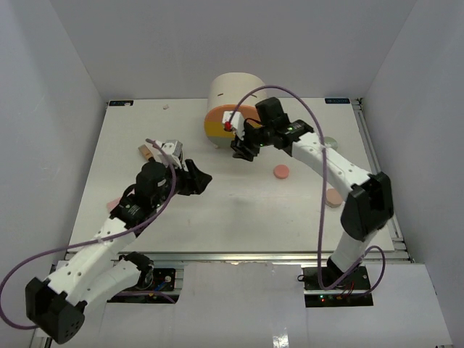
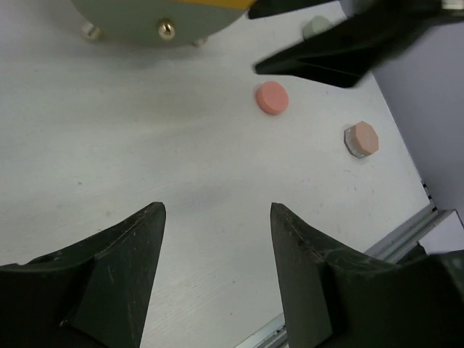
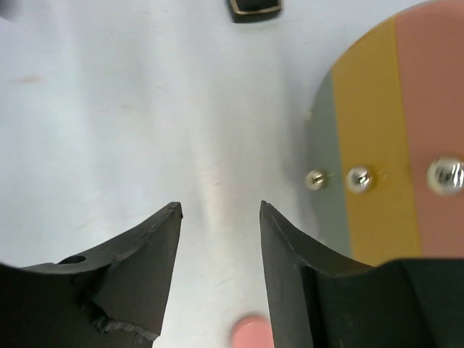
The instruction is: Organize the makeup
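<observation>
Seemingly between picks. Right gripper point(image 3: 221, 206) parted, empty, just beside drawer unit point(image 1: 233, 93). Left gripper point(image 2: 217, 206) parted, empty, above table point(image 1: 239, 217). Pink compact point(image 1: 281, 172) and peach compact point(image 1: 333, 197) loose at right. Next, likely: right gripper to pale green compact, left gripper to drawer unit.

Pink round compact point(image 1: 280, 172): lay flat on the bare surface point(image 1: 217, 210), well apart from the others.
Peach compact point(image 1: 333, 197): eight-sided, grey-based, flat near the right edge.
Pale green compact point(image 1: 330, 143): flat, right side; I saw only part.
Black square compact point(image 3: 255, 7): flat; I caught just its near edge.
Tan bottle point(image 1: 147, 152): far left, mostly hidden from me.
</observation>
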`<move>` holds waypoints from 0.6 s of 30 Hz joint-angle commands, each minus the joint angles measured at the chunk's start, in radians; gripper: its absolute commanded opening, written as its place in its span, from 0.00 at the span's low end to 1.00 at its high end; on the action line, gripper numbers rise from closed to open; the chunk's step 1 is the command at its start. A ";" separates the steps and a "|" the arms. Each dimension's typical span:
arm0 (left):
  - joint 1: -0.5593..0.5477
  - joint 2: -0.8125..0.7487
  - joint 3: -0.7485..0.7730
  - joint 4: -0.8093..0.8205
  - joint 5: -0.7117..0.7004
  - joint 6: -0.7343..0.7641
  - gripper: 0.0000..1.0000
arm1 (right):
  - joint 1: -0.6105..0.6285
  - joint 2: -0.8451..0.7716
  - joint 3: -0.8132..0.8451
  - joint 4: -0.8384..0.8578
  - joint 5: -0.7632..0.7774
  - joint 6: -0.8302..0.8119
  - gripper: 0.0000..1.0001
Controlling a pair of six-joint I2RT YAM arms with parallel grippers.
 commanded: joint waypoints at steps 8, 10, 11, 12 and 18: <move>-0.011 0.648 0.308 0.323 0.092 -0.185 0.68 | -0.490 -0.562 -0.588 0.261 -0.529 0.373 0.70; -0.013 0.739 0.382 0.328 0.053 -0.179 0.67 | -0.567 -0.631 -0.742 0.381 -0.577 0.443 0.76; -0.013 0.789 0.423 0.326 0.039 -0.177 0.67 | -0.616 -0.667 -0.800 0.462 -0.626 0.493 0.79; -0.013 0.826 0.457 0.322 0.032 -0.175 0.67 | -0.676 -0.692 -0.823 0.512 -0.655 0.516 0.79; -0.014 0.996 0.644 0.284 -0.030 -0.158 0.62 | -0.800 -0.721 -0.888 0.561 -0.781 0.519 0.79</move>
